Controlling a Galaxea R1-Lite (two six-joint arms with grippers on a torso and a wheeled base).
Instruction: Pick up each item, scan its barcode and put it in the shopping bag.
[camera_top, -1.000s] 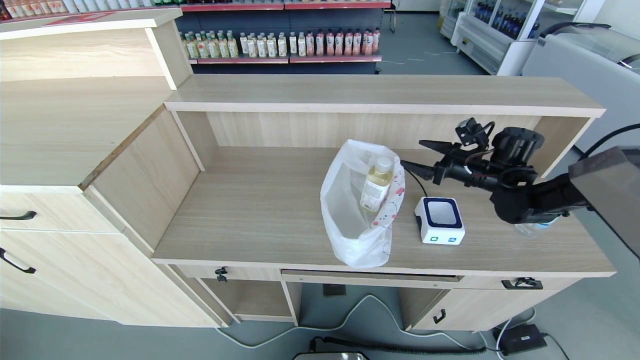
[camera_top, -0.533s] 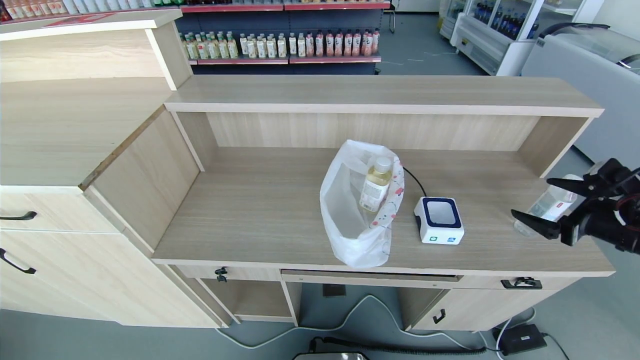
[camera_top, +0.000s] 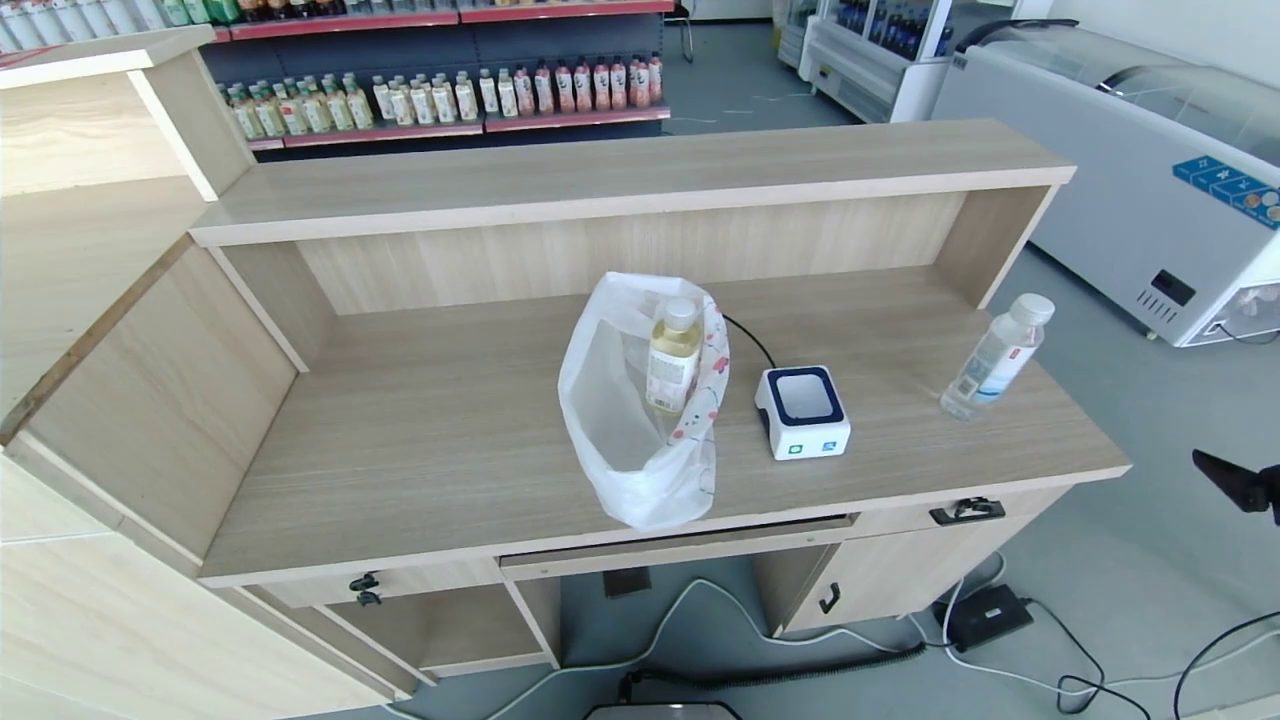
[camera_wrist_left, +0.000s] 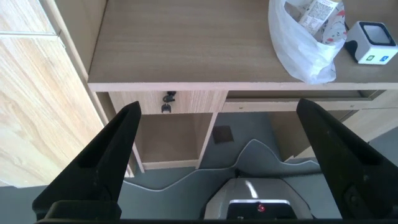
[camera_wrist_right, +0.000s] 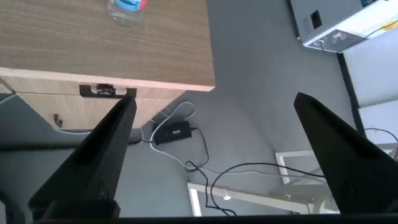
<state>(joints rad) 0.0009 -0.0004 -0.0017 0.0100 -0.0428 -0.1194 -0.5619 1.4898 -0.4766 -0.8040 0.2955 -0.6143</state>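
Wooden counter (camera_top: 450, 440), grey floor (camera_top: 1100, 400), shelves (camera_top: 450, 95)

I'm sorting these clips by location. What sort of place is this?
Most likely a small shop's checkout: a wooden counter with a barcode scanner and shopping bag, shelves of bottled drinks behind, and a chest freezer to one side.

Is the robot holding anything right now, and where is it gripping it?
Nothing. Both the left gripper and right gripper are open and empty.
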